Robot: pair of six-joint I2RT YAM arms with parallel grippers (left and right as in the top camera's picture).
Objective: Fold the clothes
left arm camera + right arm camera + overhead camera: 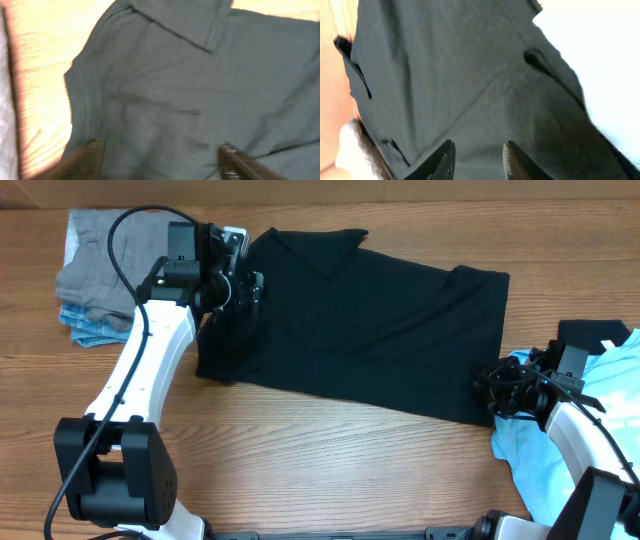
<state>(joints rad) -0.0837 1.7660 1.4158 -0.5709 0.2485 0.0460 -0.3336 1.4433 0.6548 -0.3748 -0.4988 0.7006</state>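
Left gripper is held wide open & empty over the black collared fabric shirt, right gripper part-open, empty; edges should be pinched evenly.

Collared shirt lies flat across the middle of the table, with its collar at the far left end. Left gripper stands over the shirt's left end, just beside the collar. Right gripper sits at the shirt's near right corner. Tee lies at the table's right edge, just beside the shirt and partly under the right arm. Pile of garments occupies the far left corner, apart from the shirt.
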